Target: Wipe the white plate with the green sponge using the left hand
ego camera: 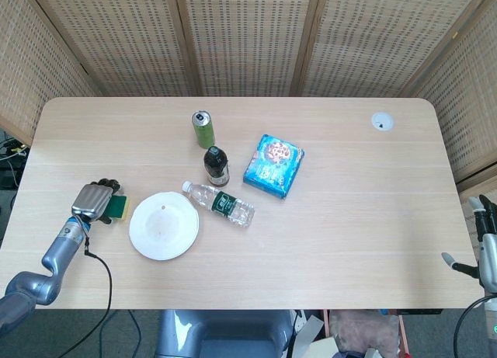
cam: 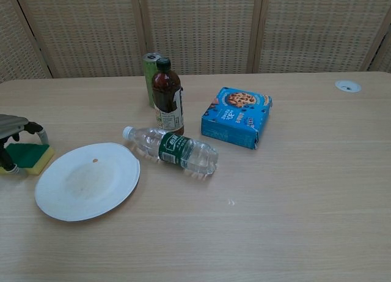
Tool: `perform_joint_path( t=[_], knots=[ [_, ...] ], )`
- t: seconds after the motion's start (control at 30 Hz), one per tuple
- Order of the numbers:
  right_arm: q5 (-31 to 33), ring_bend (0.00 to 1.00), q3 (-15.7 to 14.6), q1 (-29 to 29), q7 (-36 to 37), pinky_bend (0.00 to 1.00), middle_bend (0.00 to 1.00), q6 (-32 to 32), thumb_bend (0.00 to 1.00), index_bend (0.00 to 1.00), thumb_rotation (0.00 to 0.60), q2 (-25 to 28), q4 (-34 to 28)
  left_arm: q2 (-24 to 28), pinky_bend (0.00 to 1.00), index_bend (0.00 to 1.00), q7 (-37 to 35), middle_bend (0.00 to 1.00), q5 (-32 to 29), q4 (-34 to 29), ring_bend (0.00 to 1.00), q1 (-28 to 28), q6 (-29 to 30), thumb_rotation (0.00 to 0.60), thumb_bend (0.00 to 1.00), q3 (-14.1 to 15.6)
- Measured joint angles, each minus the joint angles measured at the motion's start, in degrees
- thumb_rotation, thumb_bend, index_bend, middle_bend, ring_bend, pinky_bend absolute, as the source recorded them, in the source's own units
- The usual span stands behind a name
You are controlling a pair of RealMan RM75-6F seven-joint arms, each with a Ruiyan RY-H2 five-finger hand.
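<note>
A pale wooden table seen from above and from chest height, with woven screens behind it. Near the table's left edge lies the sponge (ego camera: pixel 119 208), green on top with a yellow layer beneath, lying flat. The left hand (ego camera: pixel 93 202) sits directly over it, covering its left part, with the fingers (cam: pixel 40 133) arched down around it. Whether they already pinch the sponge or only cage it cannot be told; in the chest view the hand is cut off by the frame edge.

The plate (ego camera: pixel 164 225) lies just beside the sponge, to its right and slightly nearer the robot. It is round, white and shallow, with a tiny orange speck near its far rim and a faint dull patch in the middle. So the coming move likely runs a short way rightward from the sponge onto the plate.

The right hand (ego camera: pixel 486 245) hangs past the table's right edge, well away, fingers apart and holding nothing. The left hand is far nearer.

A clear water bottle (ego camera: pixel 220 203) lies on its side just right of the plate.
</note>
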Motion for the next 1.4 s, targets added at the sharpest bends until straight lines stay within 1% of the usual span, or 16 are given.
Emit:
perform_joint_path(
  t=[0.1,0.17,0.33,0.4,0.53,0.67,0.77,0.87,1.0,1.13,1.4],
  knots=[
    [-0.3,0.00,0.0,0.0,0.4,0.00,0.00,0.1,0.00,0.00,0.600,0.1,0.0,0.0,0.32,0.38,0.8,0.32,-0.9,-0.3,0.23,-0.1,-0.5,0.600,0.00,-0.5],
    [-0.5,0.00,-0.1,-0.1,0.5,0.00,0.00,0.3,0.00,0.00,0.600,0.2,0.0,0.0,0.33,0.40,1.0,0.33,-1.0,-0.5,0.24,-0.1,0.1,0.600,0.00,-0.6],
    [-0.8,0.00,-0.2,-0.2,0.5,0.00,0.00,0.5,0.00,0.00,0.600,0.2,-0.2,0.7,0.36,0.44,0.9,0.36,-0.6,-1.3,0.25,0.3,3.3,0.600,0.00,-0.8],
    [-1.1,0.00,-0.4,-0.2,0.4,0.00,0.00,0.7,0.00,0.00,0.600,0.3,-0.5,1.3,0.38,0.46,0.8,0.36,0.0,-2.0,0.25,0.5,5.2,0.600,0.03,-0.8],
    [-1.3,0.00,-0.5,-0.3,0.6,0.00,0.00,0.8,0.00,0.00,0.600,0.5,-0.7,4.2,0.45,0.50,0.8,0.38,2.2,-6.2,0.29,1.1,10.6,0.600,0.09,-0.3],
    [-1.4,0.00,-0.5,-0.4,1.0,0.00,0.00,0.9,0.00,0.00,0.600,0.7,-0.9,7.1,0.46,0.52,1.3,0.39,4.9,-12.4,0.31,1.1,14.8,0.600,0.10,0.2],
    [-1.5,0.00,-0.5,-0.4,1.1,0.00,0.00,0.9,0.00,0.00,0.600,0.8,-1.0,8.9,0.46,0.52,1.7,0.40,6.3,-17.9,0.31,0.8,16.4,0.600,0.10,0.4],
    [-1.5,0.00,-0.6,-0.4,1.2,0.00,0.00,0.9,0.00,0.00,0.600,0.9,-0.9,9.6,0.46,0.53,2.0,0.40,6.6,-22.6,0.31,-0.2,16.4,0.600,0.10,0.2],
    [-1.2,0.00,-0.5,-0.4,1.3,0.00,0.00,0.7,0.00,0.00,0.600,0.9,-0.9,8.7,0.47,0.53,-1.1,0.40,4.6,-24.3,0.32,-1.2,13.8,0.600,0.10,-0.6],
    [-1.1,0.00,-0.6,-0.3,1.2,0.00,0.00,0.3,0.00,0.00,0.600,0.8,-0.8,5.6,0.47,0.53,-5.8,0.40,1.4,-23.5,0.32,-2.2,10.1,0.600,0.10,-1.7],
    [-0.5,0.00,-0.5,0.1,0.9,0.00,0.00,-0.4,0.00,0.00,0.600,0.6,-0.5,2.6,0.47,0.54,-13.2,0.40,-1.8,-19.2,0.34,-2.9,6.6,0.600,0.10,-3.4]
  ],
)
